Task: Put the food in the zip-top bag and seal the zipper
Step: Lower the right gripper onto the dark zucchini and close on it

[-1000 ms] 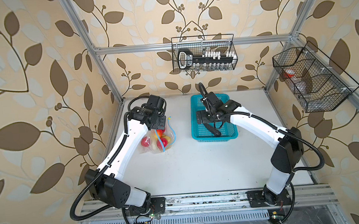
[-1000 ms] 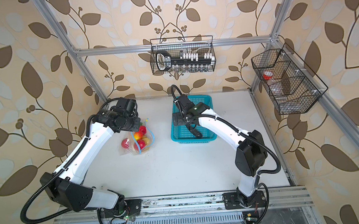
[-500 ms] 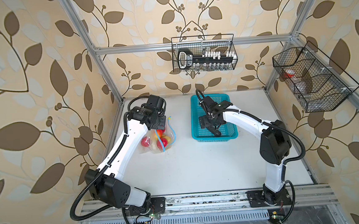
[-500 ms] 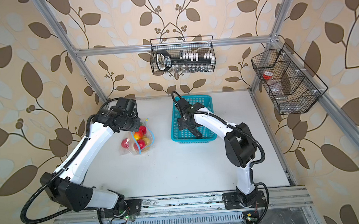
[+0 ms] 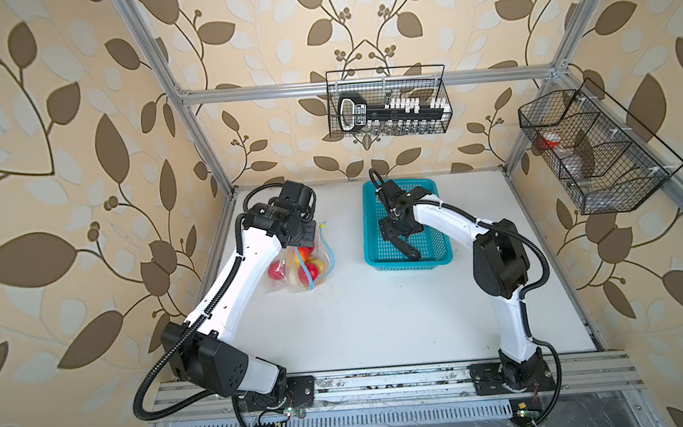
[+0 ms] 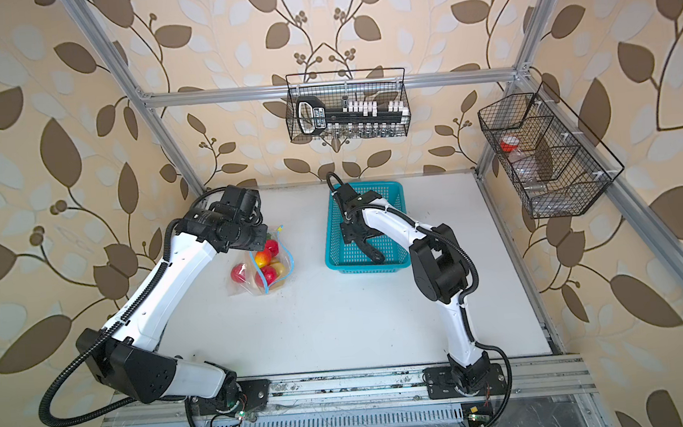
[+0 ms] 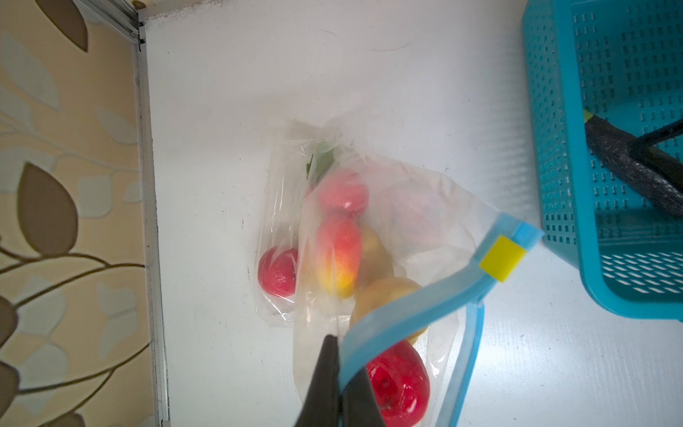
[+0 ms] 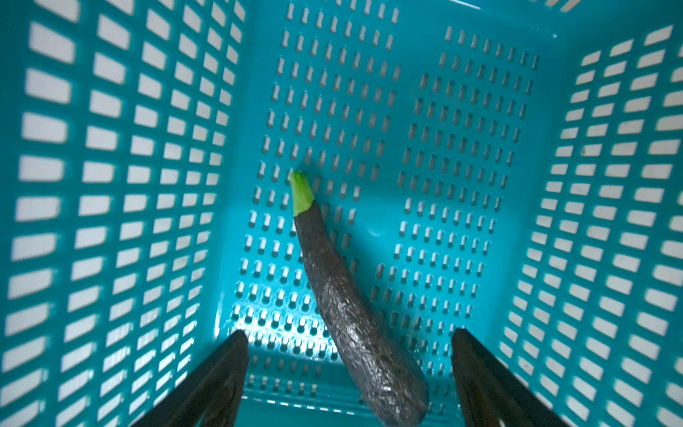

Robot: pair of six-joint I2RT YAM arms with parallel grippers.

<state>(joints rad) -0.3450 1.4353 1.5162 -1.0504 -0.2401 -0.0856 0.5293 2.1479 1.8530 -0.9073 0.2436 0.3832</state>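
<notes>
Firmly, left hand (image 7: 334,345) pinches the zipper (image 7: 406,307) while right hand (image 8: 349,334) stands wide over the eggplant (image 8: 332,292) in the basket (image 8: 443,148).

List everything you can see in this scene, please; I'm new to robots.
table: one, white, under everything
basket: one, turquoise, on the table
zip-top bag: one, clear, on the table beside the basket, mouth open
zipper: one, light blue with yellow slider, along the bag's mouth
tomatoes: three, red, inside the bag
pepper: one, orange-red, inside the bag
potato: at least one, yellow-brown, inside the bag
leafy piece: one, green, inside the bag
eggplant: one, dark purple, lying in the basket
wire baskets: two, black, hung on the frame, back and side
left gripper: one, black, shut on the zipper
right gripper: one, black, open, astride the eggplant
</notes>
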